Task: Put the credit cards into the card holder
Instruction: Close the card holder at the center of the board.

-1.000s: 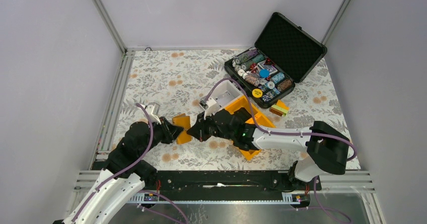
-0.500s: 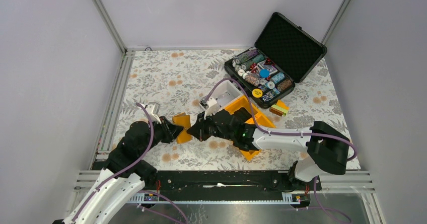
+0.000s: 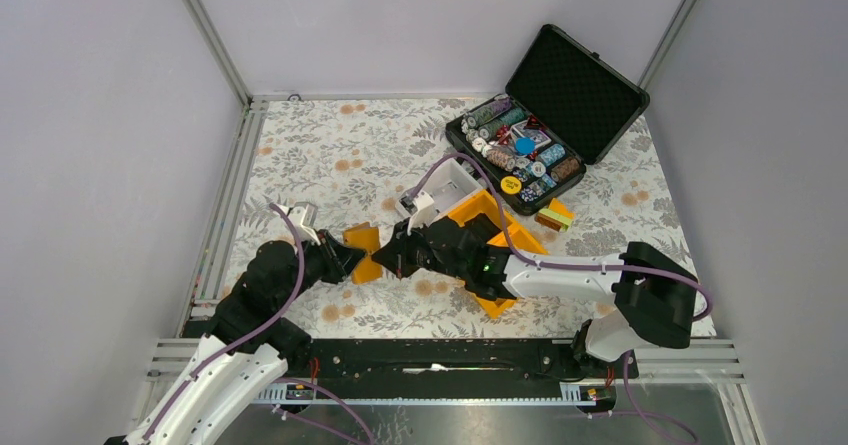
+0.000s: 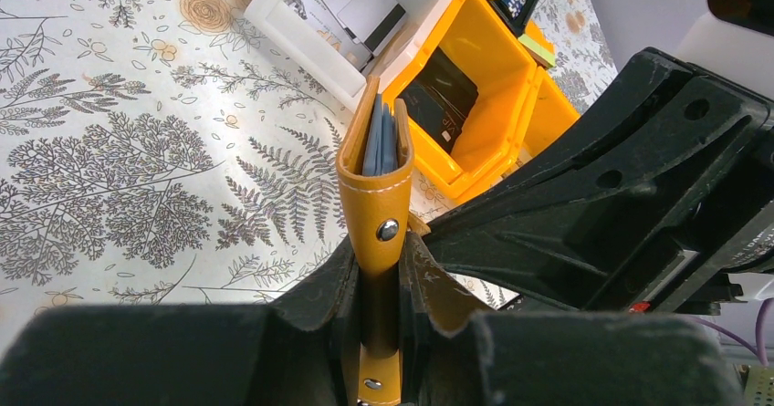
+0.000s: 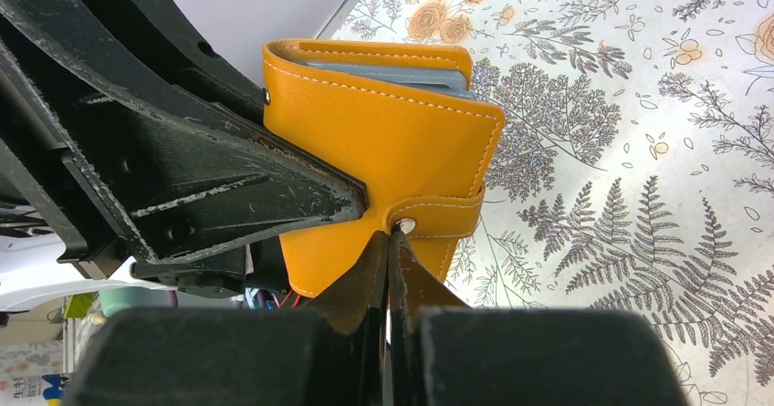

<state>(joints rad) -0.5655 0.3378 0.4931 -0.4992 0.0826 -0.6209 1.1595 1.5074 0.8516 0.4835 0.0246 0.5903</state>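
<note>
The left tool (image 4: 378,283) grips the orange card holder (image 4: 374,207) at frame centre. The right tool (image 5: 391,253), closed, touches its snap strap (image 5: 449,218).

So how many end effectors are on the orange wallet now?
2: left end effector clamps the orange folding card holder; right end effector, shut, tips at its snap strap.

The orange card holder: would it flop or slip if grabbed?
Probably fairly stiff: the card holder sticks out from the jaws of the left gripper without sagging. Its stitched, leather-like skin likely grips well. Its snap strap looks floppier.
</note>
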